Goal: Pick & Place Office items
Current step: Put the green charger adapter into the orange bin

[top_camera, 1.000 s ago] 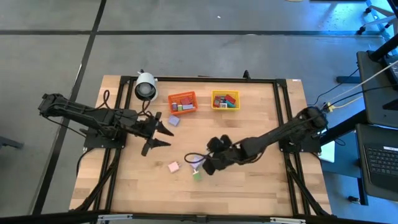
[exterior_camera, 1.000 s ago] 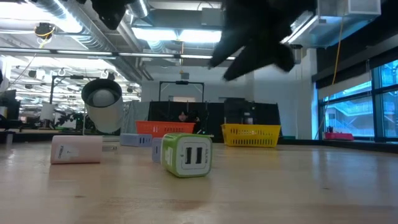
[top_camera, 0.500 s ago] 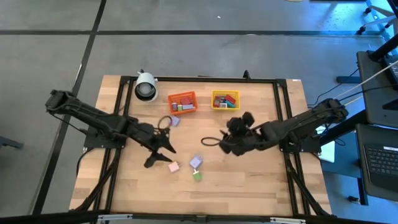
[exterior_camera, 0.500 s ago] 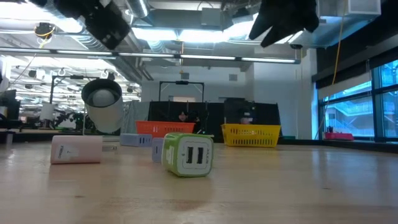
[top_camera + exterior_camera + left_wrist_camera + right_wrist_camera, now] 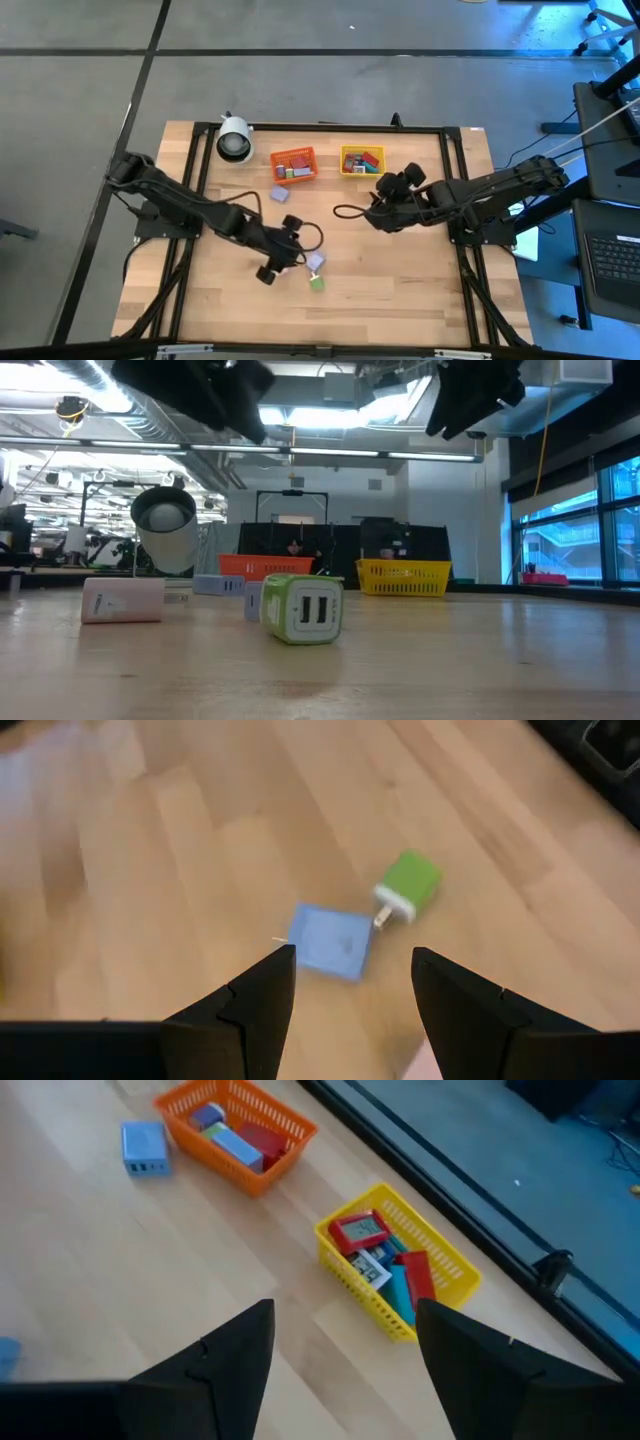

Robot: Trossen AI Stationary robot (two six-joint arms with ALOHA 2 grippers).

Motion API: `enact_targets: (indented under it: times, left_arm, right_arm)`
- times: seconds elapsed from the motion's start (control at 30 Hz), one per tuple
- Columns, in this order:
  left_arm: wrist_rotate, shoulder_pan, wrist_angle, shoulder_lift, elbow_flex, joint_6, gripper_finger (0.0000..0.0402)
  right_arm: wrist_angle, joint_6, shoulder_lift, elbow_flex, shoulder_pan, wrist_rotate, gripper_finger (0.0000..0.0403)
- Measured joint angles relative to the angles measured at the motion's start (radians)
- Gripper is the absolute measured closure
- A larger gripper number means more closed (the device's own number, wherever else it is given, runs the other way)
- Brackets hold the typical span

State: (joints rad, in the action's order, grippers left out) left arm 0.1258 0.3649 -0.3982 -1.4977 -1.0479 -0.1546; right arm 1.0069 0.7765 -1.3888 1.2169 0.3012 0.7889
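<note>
Rounded green block (image 5: 301, 608) on wood

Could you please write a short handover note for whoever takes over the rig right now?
Left gripper: open, empty, above the lilac block near the table's middle.
Right gripper: open, empty, raised near the yellow bin.
Loose on the table: lilac block, green block beside it, another lilac block by the orange bin. A pink block shows fully in the low view only; the left arm mostly hides it from above.
Done: several items lie in both bins.
Left: those four loose blocks.
</note>
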Motion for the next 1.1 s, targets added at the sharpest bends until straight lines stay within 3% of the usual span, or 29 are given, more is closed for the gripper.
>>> enact_targets:
  times: [0.23, 0.5, 0.83, 1.1]
  left_arm:
    - [-0.02, 0.003, -0.068, -0.141, -0.094, -0.084, 0.0205]
    - [-0.02, 0.014, -0.139, -0.277, -0.169, -0.166, 0.0205]
    - [-0.085, 0.024, -0.02, -0.289, -0.184, -0.221, 0.0206]
    - [-0.094, 0.029, 0.0, -0.29, -0.179, -0.251, 0.0206]
  right_arm:
    - [0.116, 0.002, 0.0, 0.0, -0.015, 0.052, 0.0158]
    - [0.16, -0.026, 0.0, 0.0, -0.128, 0.069, 0.0158]
    - [0.16, -0.086, 0.0, 0.0, -0.262, 0.068, 0.0158]
    - [0.14, -0.108, 0.0, 0.0, -0.307, 0.067, 0.0158]
